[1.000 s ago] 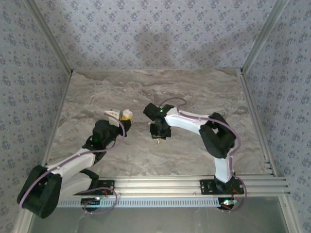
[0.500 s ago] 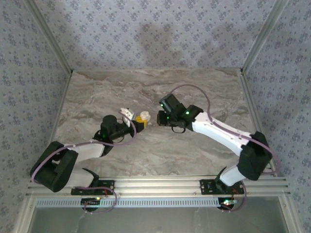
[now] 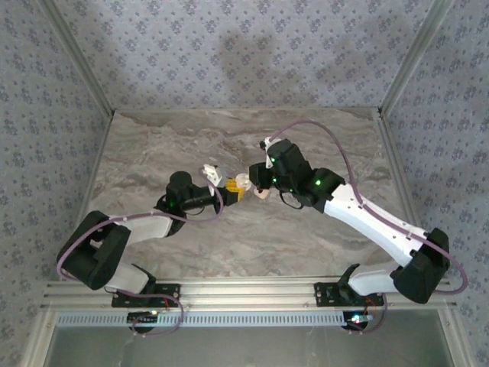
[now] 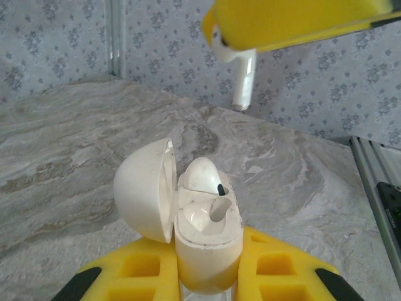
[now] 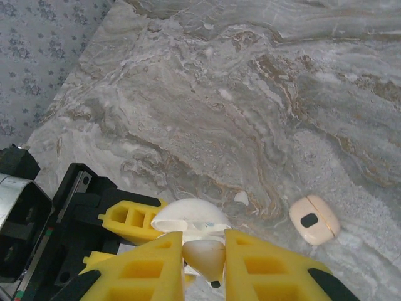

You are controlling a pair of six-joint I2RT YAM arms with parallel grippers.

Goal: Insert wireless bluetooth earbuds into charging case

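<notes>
My left gripper (image 4: 208, 271) is shut on the white charging case (image 4: 208, 241), held upright with its lid (image 4: 143, 195) swung open to the left. One earbud (image 4: 202, 174) sits in the far slot; the near slot (image 4: 217, 210) is empty. Right above the case, my right gripper (image 5: 203, 246) is shut on another white earbud (image 5: 207, 263), whose stem (image 4: 244, 78) hangs down from the yellow finger (image 4: 294, 22). In the top view, the left gripper (image 3: 230, 192) and the right gripper (image 3: 254, 182) meet tip to tip over the middle of the table.
A small beige rounded piece with a black spot (image 5: 314, 219) lies on the marble table (image 5: 263, 94) just right of the right gripper, and a tiny white fleck (image 5: 241, 197) lies near it. Aluminium rails (image 3: 252, 290) run along the near edge, with patterned walls all round.
The left gripper has carried the open case rightward. The right arm has stretched out and turned its gripper with the earbud towards the case, ending just above it.
</notes>
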